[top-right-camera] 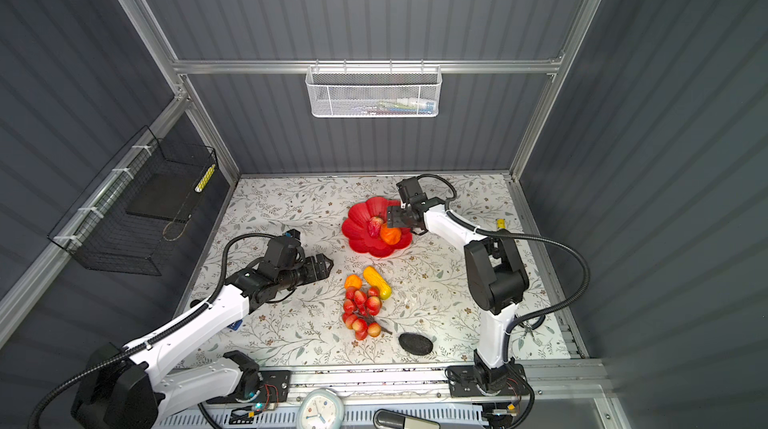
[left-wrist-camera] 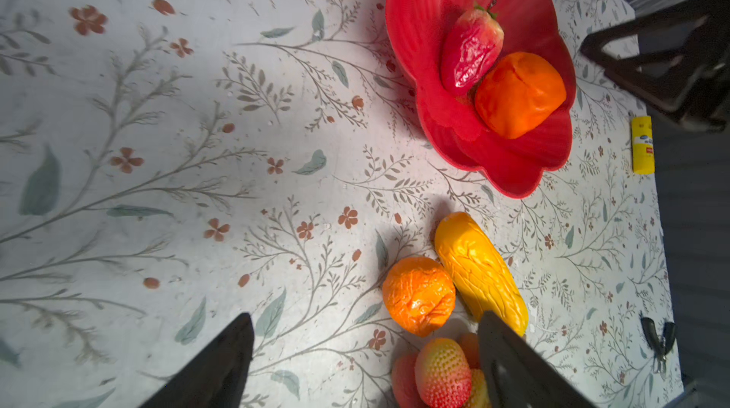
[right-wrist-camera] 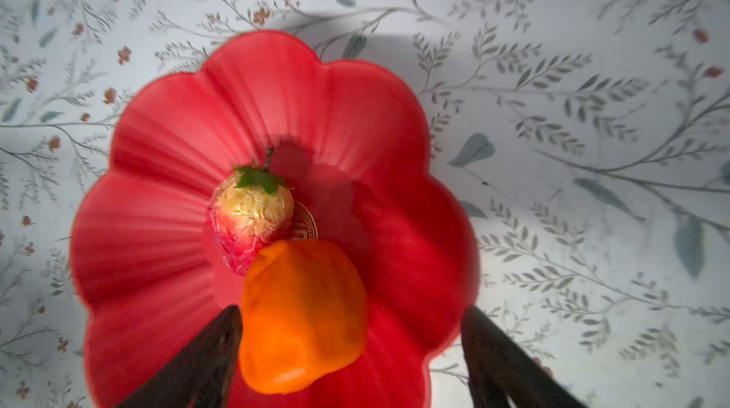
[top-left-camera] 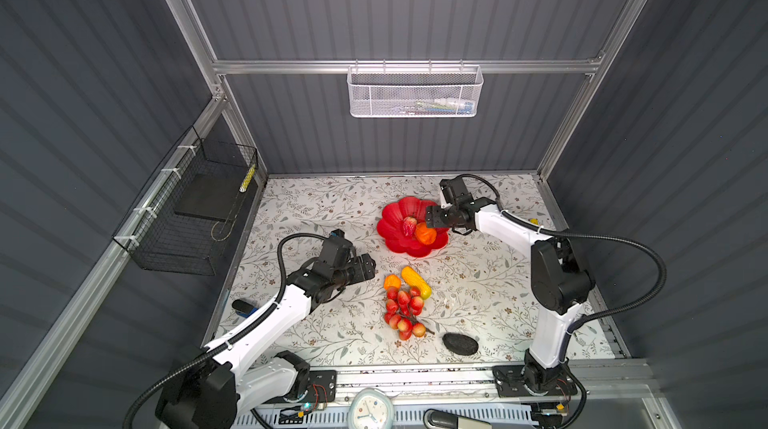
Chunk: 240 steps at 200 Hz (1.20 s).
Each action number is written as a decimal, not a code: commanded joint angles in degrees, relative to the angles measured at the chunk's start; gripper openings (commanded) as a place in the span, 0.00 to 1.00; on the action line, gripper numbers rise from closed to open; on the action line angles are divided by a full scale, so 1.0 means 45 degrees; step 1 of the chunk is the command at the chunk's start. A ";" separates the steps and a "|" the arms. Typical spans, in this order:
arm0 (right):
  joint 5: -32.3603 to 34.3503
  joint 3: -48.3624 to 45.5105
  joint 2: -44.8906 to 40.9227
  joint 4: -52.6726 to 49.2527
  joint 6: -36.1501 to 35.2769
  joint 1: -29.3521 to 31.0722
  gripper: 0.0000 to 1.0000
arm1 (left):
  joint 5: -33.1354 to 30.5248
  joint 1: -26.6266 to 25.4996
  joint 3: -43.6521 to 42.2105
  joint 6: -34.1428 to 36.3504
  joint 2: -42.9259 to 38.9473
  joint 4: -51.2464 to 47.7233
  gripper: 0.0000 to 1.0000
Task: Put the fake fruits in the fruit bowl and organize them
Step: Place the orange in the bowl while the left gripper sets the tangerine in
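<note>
The right claw (right-wrist-camera: pixel 351 313) stands wide and empty over the fruit bowl (right-wrist-camera: pixel 158 141), where one orange round (right-wrist-camera: pixel 302 319) lies against the strawberry (right-wrist-camera: pixel 251 220). The left claw (left-wrist-camera: pixel 365 317), equally wide and empty, hovers near the second orange round (left-wrist-camera: pixel 418 295) on the tabletop (left-wrist-camera: pixel 197 129). Picking it up, clear of the yellow oblong (left-wrist-camera: pixel 480 271) just beside it, looks next.

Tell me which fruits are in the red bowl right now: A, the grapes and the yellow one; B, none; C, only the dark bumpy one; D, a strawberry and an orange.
D, since only the strawberry and one orange rest inside the red bowl, touching each other.
</note>
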 commanded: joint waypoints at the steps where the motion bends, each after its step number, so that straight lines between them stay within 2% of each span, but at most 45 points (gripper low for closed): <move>1: -0.0006 -0.0233 -0.1910 0.0276 0.0103 -0.0180 0.89 | 0.0453 -0.0600 0.0293 0.0062 0.0816 0.0446 0.89; 30: 0.0106 -0.2489 -0.4507 0.1202 0.0344 -0.0235 0.97 | 0.0177 -0.1642 0.1122 0.0197 0.2566 0.0350 0.89; 51: 0.0042 -0.4236 -0.6300 0.1836 0.0646 -0.0280 0.99 | 0.0098 -0.1789 0.1397 0.0327 0.3571 0.0466 0.90; 76: 0.0404 -0.5264 -0.7599 0.1221 0.1146 -0.0311 0.99 | 0.0000 -0.1789 0.1680 0.0579 0.4265 0.0813 0.91; 104: 0.0750 -0.6081 -0.8649 0.1003 0.1468 -0.0382 0.99 | -0.0275 -0.1788 0.1934 0.0612 0.5173 0.0243 0.81; 119: 0.0575 -0.6313 -0.8993 0.1004 0.1579 -0.0405 0.99 | -0.0290 -0.1784 0.1771 0.0516 0.5305 0.0520 0.77; 134: 0.0494 -0.6418 -0.9168 0.1002 0.1700 -0.0403 0.99 | -0.0173 -0.1786 0.1774 0.0494 0.5539 0.0710 0.68; 179: 0.0592 -0.6399 -0.9267 0.1030 0.1515 -0.0427 0.99 | -0.0645 -0.1752 0.2007 0.0462 0.5657 0.0277 0.34; 222: 0.0473 -0.6336 -0.8949 0.1239 0.1492 -0.0443 0.99 | -0.1835 -0.1520 0.2674 0.1608 0.3588 -0.1521 0.37; 240: 0.0318 -0.6321 -0.8825 0.1311 0.1494 -0.0444 0.99 | -0.1533 -0.1272 0.3861 0.2846 0.3214 -0.2191 0.39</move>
